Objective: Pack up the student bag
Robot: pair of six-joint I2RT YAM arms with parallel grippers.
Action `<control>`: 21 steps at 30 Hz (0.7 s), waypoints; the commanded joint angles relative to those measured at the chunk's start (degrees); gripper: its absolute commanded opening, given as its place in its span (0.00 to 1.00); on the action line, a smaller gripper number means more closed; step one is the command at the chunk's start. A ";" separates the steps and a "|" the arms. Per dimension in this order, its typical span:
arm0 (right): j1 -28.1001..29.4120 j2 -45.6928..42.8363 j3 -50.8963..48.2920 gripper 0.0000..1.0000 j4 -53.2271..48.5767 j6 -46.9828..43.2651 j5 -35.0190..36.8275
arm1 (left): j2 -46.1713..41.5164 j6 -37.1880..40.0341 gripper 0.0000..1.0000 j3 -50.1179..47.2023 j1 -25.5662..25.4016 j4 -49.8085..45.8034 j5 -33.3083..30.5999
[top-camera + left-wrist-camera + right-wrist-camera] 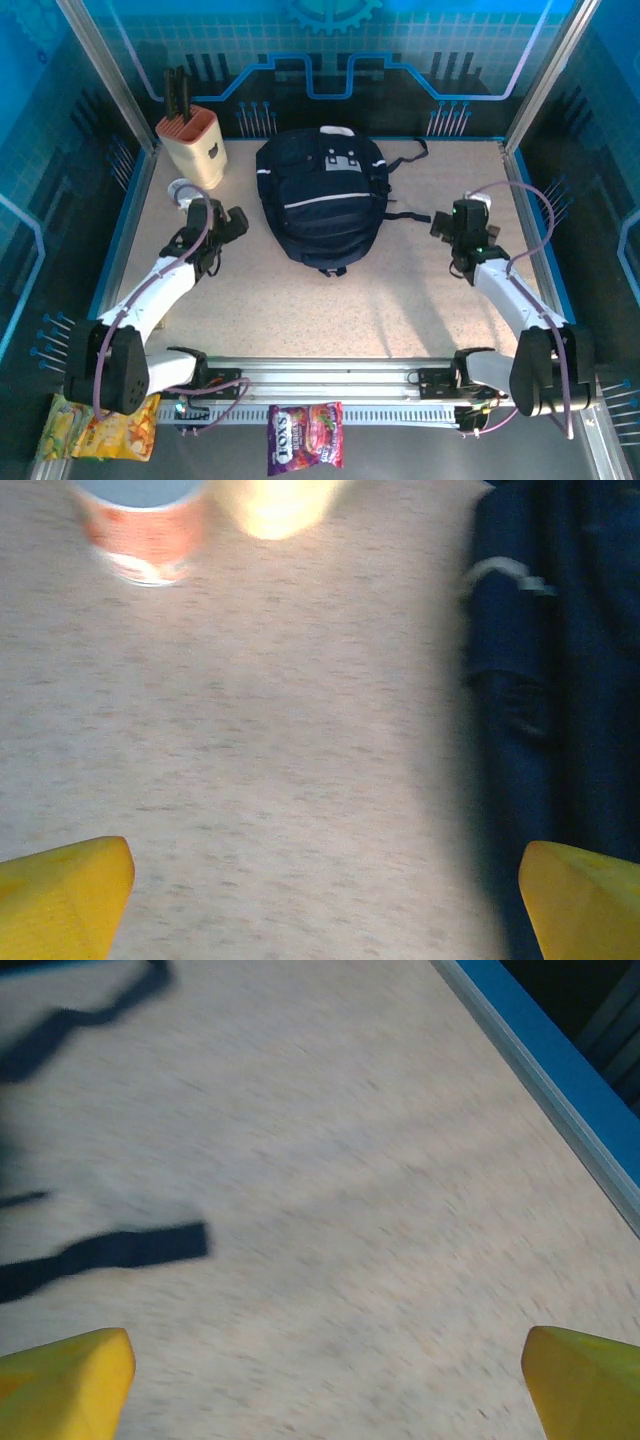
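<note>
Student bag lies closed, apparently | left gripper, right gripper wide, empty, flanking | best: one steadies, other opens the top

Count: student bag ×1, centre; knife block ×1, upper left; small cup ×1; purple candy packet ×1, bottom; yellow snack packets ×2, lower left.
</note>
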 commanded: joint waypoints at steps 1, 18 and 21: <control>-3.36 -0.71 -3.93 1.00 5.14 5.99 4.74 | -2.11 6.28 0.99 -4.75 2.01 11.31 -9.38; -0.20 9.95 -21.82 1.00 60.65 -17.14 -15.17 | 11.08 25.65 0.99 -17.41 6.50 51.20 11.23; 0.49 14.89 -21.96 1.00 65.54 -18.64 -17.00 | 13.72 26.65 0.99 -19.06 6.59 56.64 13.87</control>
